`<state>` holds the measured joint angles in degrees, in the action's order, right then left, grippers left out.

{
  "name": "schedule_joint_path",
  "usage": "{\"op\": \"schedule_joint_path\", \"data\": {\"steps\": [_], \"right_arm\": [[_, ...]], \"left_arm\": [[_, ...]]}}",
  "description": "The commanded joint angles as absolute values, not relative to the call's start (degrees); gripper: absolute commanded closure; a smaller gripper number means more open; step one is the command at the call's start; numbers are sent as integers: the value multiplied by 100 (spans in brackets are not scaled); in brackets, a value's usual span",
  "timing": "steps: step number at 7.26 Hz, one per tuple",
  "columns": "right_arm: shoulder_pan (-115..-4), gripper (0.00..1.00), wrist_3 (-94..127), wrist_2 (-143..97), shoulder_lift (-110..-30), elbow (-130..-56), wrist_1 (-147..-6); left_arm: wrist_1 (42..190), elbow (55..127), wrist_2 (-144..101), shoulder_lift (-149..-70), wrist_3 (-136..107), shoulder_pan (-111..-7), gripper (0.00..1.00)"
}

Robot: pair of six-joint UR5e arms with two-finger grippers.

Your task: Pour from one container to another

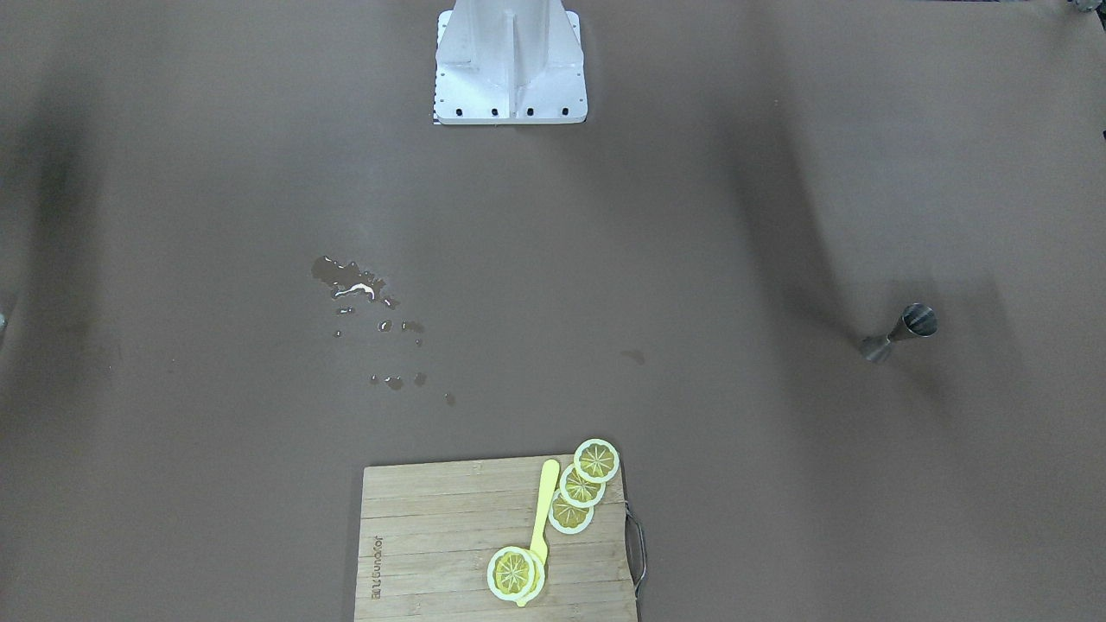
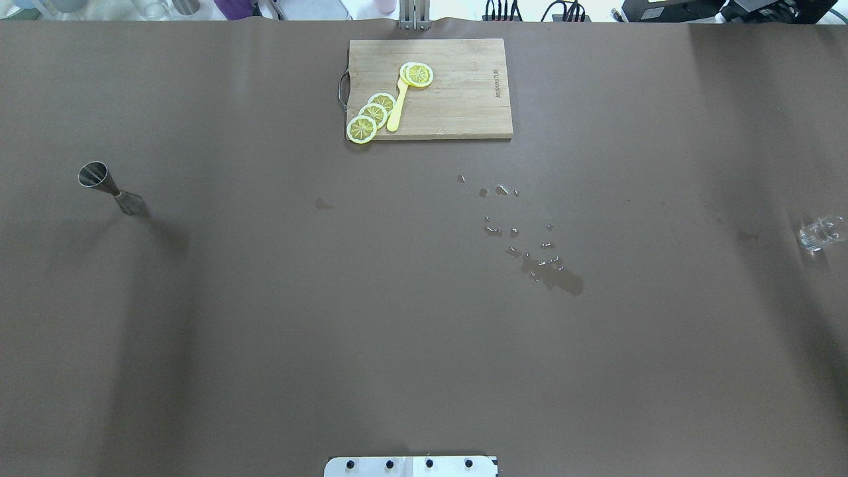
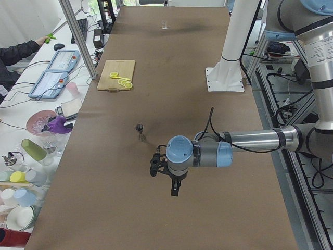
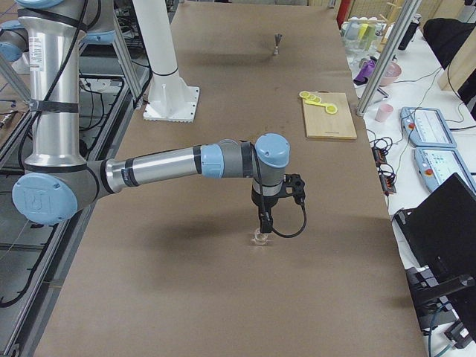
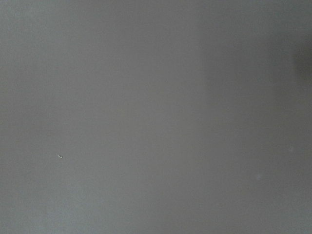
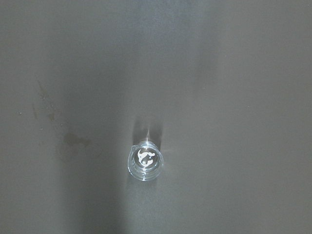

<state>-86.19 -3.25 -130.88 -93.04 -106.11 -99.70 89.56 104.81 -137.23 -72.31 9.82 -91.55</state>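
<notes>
The grey steel jigger [image 2: 109, 187] stands upright on the brown table, far on my left side; it also shows in the front view [image 1: 900, 333]. The small clear glass cup [image 2: 820, 232] stands upright at the far right edge. In the right wrist view the glass cup [image 6: 144, 163] lies straight below the camera, and no fingers show. My left gripper [image 3: 175, 191] hangs above bare table, nearer the table's end than the jigger [image 3: 140, 131]. My right gripper [image 4: 263, 227] points down high over the glass cup [image 4: 260, 238]. Whether either gripper is open or shut I cannot tell.
A wooden cutting board [image 2: 457, 99] at the far middle holds lemon slices [image 2: 372, 114] and a yellow utensil [image 2: 397, 106]. Spilled liquid [image 2: 553, 275] wets the table right of centre. The white robot base [image 1: 510, 65] stands at the near edge.
</notes>
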Motion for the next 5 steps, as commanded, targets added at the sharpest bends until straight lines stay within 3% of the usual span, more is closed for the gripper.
{"op": "schedule_joint_path", "data": {"steps": [1,5], "right_arm": [[-8570,0,-325,-13078,-9238,-10608,-9975],[-8569,0,-325,-13166,-9237,-10608,-10002]], "left_arm": [[8850,10503,-13737,-7312,1011,-9158,2],[8851,10582,-13746,-7383,1020,-9158,2]]}}
